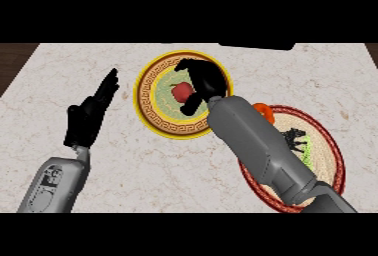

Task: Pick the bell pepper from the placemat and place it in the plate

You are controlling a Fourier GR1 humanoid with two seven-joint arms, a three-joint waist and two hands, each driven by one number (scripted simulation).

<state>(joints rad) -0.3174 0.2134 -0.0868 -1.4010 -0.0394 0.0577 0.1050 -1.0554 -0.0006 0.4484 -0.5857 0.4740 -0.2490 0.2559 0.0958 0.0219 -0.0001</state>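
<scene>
A red bell pepper (181, 91) lies in the middle of the round plate (151, 112), which has a yellow rim and a green centre. My right hand (203, 80) hovers over the plate just right of the pepper. Its fingers arch past the pepper's far side and its thumb points down on the near side, with a gap on the far side only. The round woven placemat (331, 150) with a dark red border lies at the right, partly under my right forearm. My left hand (90, 115) rests open left of the plate, fingers pointing up.
A small orange object (264, 111) sits at the placemat's upper left edge, half hidden by my right forearm. The placemat carries a black and green pattern (298, 141). A dark item (257, 45) lies at the counter's far edge. Dark wood (15, 60) borders the counter's left side.
</scene>
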